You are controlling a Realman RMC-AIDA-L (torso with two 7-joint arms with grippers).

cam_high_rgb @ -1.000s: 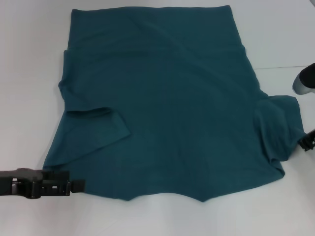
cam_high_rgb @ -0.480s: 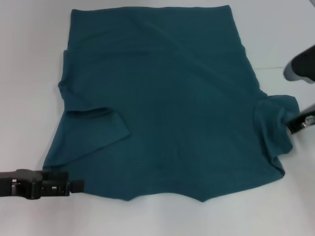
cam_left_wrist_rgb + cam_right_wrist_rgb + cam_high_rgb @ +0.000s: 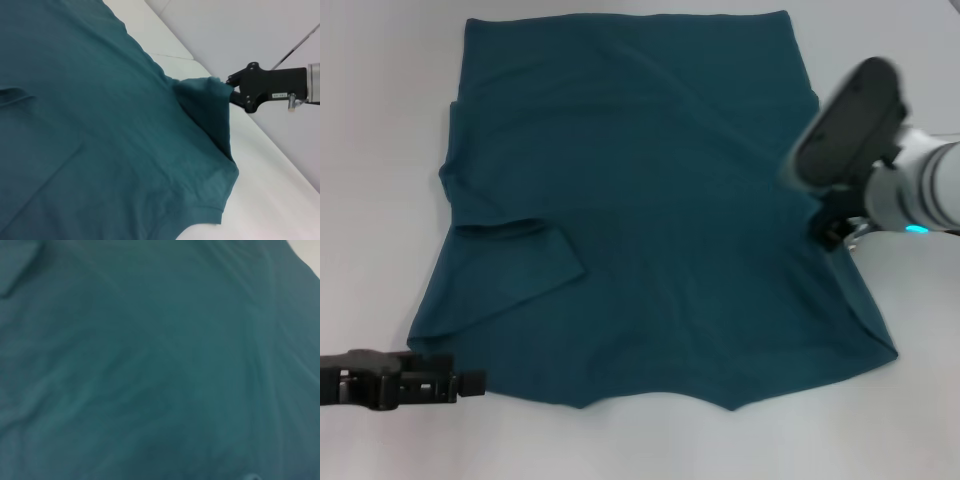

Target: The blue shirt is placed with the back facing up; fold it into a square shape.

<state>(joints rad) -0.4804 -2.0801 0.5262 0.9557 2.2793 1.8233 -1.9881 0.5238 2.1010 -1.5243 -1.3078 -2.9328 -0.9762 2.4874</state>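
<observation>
The blue shirt point(image 3: 640, 200) lies spread flat on the white table, its left sleeve point(image 3: 515, 265) folded in over the body. My right gripper point(image 3: 231, 92) is shut on the right sleeve point(image 3: 207, 102) and holds it lifted off the table above the shirt's right side. In the head view the right arm point(image 3: 860, 140) covers that sleeve. The right wrist view is filled with shirt fabric point(image 3: 150, 360). My left gripper point(image 3: 472, 381) hangs above the table just off the shirt's near left corner.
White table point(image 3: 380, 150) shows on every side of the shirt. A thin seam point(image 3: 930, 135) in the tabletop runs along the right, behind the right arm.
The right arm has swung in from the right edge over the shirt, lifting the right sleeve up and inward. The left gripper has shifted slightly away from the shirt's corner.
</observation>
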